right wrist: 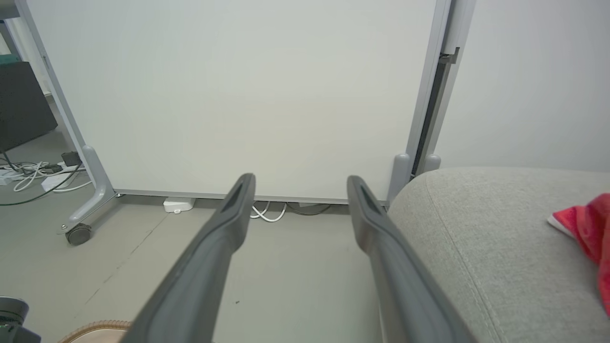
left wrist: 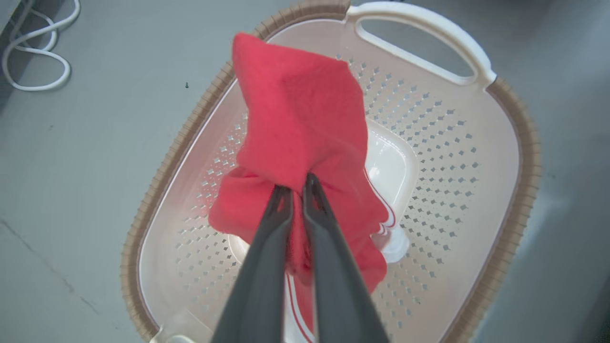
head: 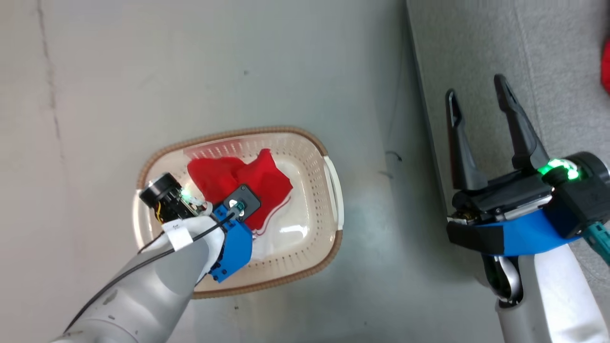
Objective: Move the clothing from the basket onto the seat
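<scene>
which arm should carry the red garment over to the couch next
Left. The left gripper is shut on the clothing over the basket; the right gripper hangs open and empty by the seat.

Plain grey floor (head: 286, 57) with hairline cracks. A big white rolling panel (right wrist: 238, 95) stands on it, white cables (right wrist: 267, 213) trailing underneath. Pale wall (right wrist: 533, 81) beside it, plus a dark block (right wrist: 21, 105) far left, maybe a cabinet.
</scene>
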Available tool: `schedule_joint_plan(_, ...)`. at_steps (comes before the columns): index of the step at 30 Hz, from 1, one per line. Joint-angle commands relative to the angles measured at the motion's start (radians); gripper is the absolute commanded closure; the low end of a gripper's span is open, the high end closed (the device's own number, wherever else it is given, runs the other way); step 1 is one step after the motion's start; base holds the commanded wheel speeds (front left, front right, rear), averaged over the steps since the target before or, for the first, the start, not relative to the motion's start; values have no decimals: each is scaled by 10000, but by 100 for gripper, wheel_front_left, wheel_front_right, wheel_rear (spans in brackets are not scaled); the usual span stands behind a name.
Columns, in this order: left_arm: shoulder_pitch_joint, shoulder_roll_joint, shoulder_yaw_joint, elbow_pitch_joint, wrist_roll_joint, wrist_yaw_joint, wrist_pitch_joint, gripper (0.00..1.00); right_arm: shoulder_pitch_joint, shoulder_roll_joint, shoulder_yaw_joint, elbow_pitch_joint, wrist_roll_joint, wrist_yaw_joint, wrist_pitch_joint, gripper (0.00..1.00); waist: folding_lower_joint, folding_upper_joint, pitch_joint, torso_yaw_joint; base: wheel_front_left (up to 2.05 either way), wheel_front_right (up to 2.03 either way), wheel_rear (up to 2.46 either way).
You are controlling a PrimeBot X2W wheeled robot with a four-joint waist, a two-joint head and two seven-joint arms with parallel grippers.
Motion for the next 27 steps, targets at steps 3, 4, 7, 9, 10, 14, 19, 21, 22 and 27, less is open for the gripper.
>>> schedule_joint_plan(3, 323, -106, -6, -57, -386, -9, -396, 100, 327, 3, -48, 164, -97, 5, -5, 0, 1, 0, -1073, 376, 0, 0, 0)
schedule_joint_plan(4, 403, -130, 13, -63, -531, -9, -506, 100, 405, 3, -66, 218, -108, 5, -5, 0, 1, 0, -1275, 429, 0, 0, 0)
schedule_joint_plan(7, 622, -187, 44, -127, -881, -10, -784, 100, 669, 3, -70, 376, -118, 5, -5, 0, 1, 0, -1820, 569, 0, 0, 0)
schedule_joint_plan(9, 755, -165, 81, -167, -1092, -10, -932, 100, 837, 3, -71, 488, -129, 5, -5, 0, 1, 0, -2198, 644, 0, 0, 0)
schedule_joint_plan(10, 829, -164, 83, -201, -1188, -10, -978, 100, 938, 1, -81, 544, -133, 5, -5, 0, 1, 0, -2394, 689, 0, 0, 0)
schedule_joint_plan(14, 1055, -105, 331, -363, -1665, -10, -1126, 100, 1293, -9, -101, 715, -104, 5, -5, 0, 1, 0, -3069, 805, 0, 0, 0)
schedule_joint_plan(19, 1190, 90, 1062, -1040, -2128, 6, -1182, 100, 1694, -48, -101, 910, -33, 5, -5, 0, 1, 0, -3827, 899, 0, 0, 0)
schedule_joint_plan(21, 1360, 278, 1412, -1415, -2088, 85, -1175, 100, 1850, -56, -126, 973, -16, 5, -5, 0, 1, 0, -4101, 940, 0, 0, 0)
schedule_joint_plan(22, 1446, 351, 1629, -1604, -2096, 101, -1175, 100, 1924, -60, -136, 1002, -5, 5, -5, 0, 1, 0, -4235, 958, 0, 0, 0)
schedule_joint_plan(27, 1744, 650, 2507, -2513, -1825, 237, -1180, 100, 2234, -79, -131, 1132, 31, 5, -5, 0, 1, 0, -4826, 1026, 0, 0, 0)
